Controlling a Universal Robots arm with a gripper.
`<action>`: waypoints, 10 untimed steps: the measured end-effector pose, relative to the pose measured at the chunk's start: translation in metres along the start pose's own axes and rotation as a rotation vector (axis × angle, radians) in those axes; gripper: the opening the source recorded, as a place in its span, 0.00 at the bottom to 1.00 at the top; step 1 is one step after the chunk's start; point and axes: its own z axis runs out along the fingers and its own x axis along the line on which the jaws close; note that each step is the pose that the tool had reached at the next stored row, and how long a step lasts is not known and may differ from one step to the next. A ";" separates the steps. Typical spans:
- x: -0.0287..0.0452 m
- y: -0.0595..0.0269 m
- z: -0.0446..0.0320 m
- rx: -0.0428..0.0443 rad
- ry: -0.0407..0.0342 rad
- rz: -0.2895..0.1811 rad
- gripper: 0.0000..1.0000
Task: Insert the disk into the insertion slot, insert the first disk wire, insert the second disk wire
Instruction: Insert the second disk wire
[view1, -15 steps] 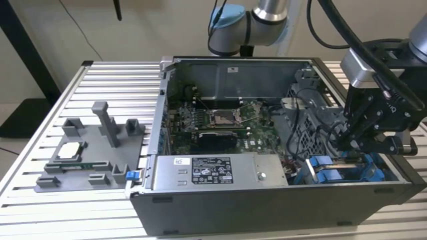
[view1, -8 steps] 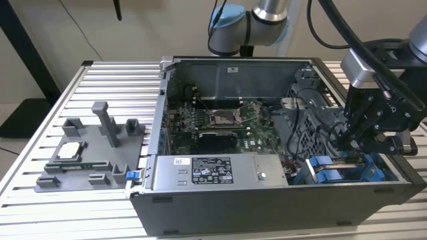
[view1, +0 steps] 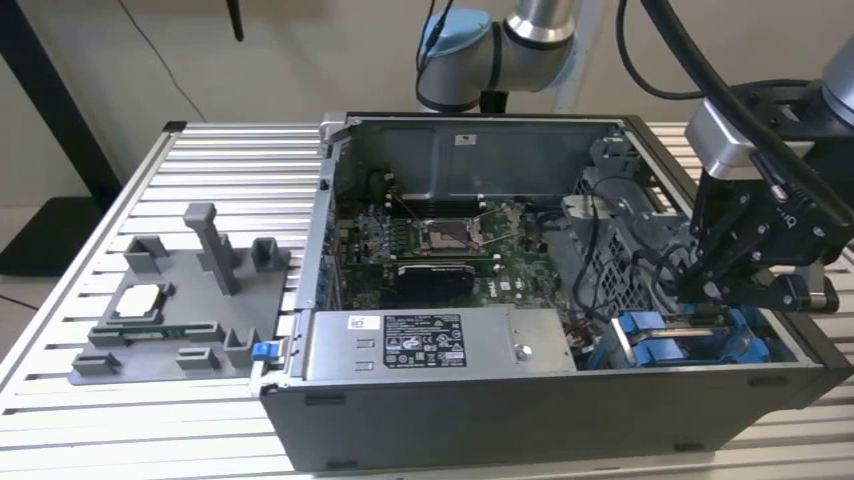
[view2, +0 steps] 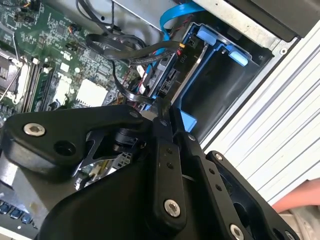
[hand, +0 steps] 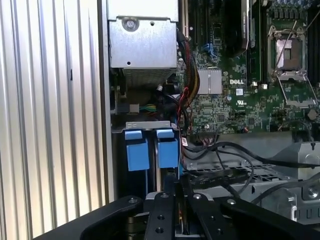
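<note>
A: Exterior view: what sits in the open computer case (view1: 461, 130)?
B: A motherboard (view1: 441, 245), a grey power supply box (view1: 434, 345), and the blue-tabbed insertion slot (view1: 687, 340) at the exterior view's right.
A: The disk (view2: 162, 75)?
B: Seated in the slot, cables at its end.
A: The gripper (view2: 167, 112)?
B: Fingers nearly together beside a black cable (view2: 125, 52); whether it grips, I cannot tell.
</note>
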 end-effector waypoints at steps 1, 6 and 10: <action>0.0001 -0.0002 0.0003 0.0000 0.0000 0.000 0.00; 0.0007 -0.0012 0.0031 0.0000 -0.0001 0.000 0.00; 0.0009 -0.0029 0.0055 0.0002 -0.0001 -0.002 0.00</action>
